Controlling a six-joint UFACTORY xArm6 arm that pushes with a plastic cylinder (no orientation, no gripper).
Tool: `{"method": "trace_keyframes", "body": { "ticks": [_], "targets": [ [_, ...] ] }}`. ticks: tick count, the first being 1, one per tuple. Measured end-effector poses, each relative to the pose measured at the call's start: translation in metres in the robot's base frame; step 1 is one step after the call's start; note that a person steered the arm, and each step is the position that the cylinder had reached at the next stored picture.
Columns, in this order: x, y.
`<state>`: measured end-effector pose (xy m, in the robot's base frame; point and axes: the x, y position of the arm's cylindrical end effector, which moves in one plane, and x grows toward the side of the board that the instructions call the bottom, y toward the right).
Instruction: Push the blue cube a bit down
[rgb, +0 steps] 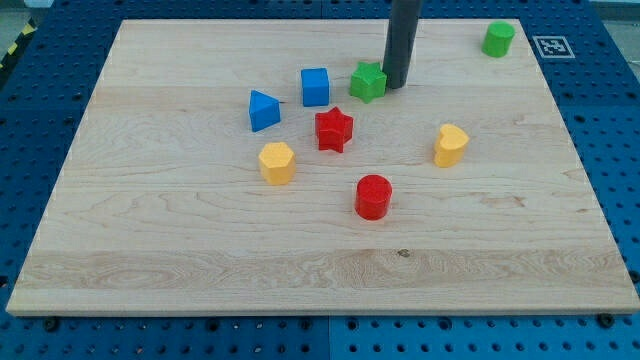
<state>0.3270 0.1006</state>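
Note:
The blue cube sits on the wooden board, above the middle towards the view's top. My tip is to the right of it, touching or almost touching the right side of a green star block, which lies between the tip and the blue cube. A blue triangular block lies to the lower left of the cube. A red star block lies just below the cube.
A yellow hexagonal block lies left of centre. A red cylinder lies near the centre. A yellow block lies to the right. A green cylinder stands at the top right corner. The board's edges border blue pegboard.

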Motion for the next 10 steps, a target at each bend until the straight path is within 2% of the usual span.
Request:
{"method": "trace_keyframes", "body": {
  "ticks": [1,2,3,4,5,8,10],
  "targets": [
    [-0.011,0.019],
    [-0.026,-0.002],
    [-0.026,-0.057],
    [-0.025,-0.071],
    [-0.025,-0.055],
    [-0.020,-0.105],
    [-0.017,-0.106]
  ]
}}
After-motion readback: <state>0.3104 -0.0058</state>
